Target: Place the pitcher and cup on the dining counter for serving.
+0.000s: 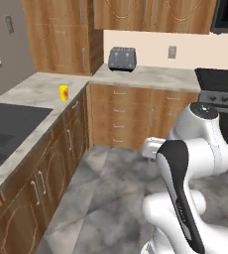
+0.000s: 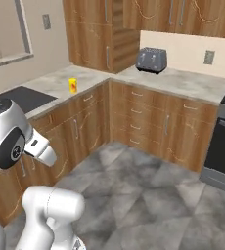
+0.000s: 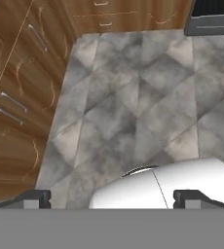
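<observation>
Overhead, end effector (image 3: 112,198) (agape) floorward

From behind my folded arm (image 1: 185,168) I see the yellow cup (image 1: 64,93) upright on the marbled worktop (image 1: 36,94) past the black sink (image 1: 7,126), a grey toaster (image 1: 122,59) in the far corner, and a stove (image 1: 220,94) at right.

The cup (image 1: 64,93) is small, yellow and cylindrical, with a red-orange mark on its side. It stands upright on the grey marbled worktop (image 1: 31,96), beyond the black sink (image 1: 9,126) and well short of the toaster (image 1: 122,59) in the far corner. In the right base view the cup (image 2: 73,85) stands near the worktop's front edge, just past the sink's far end.
</observation>
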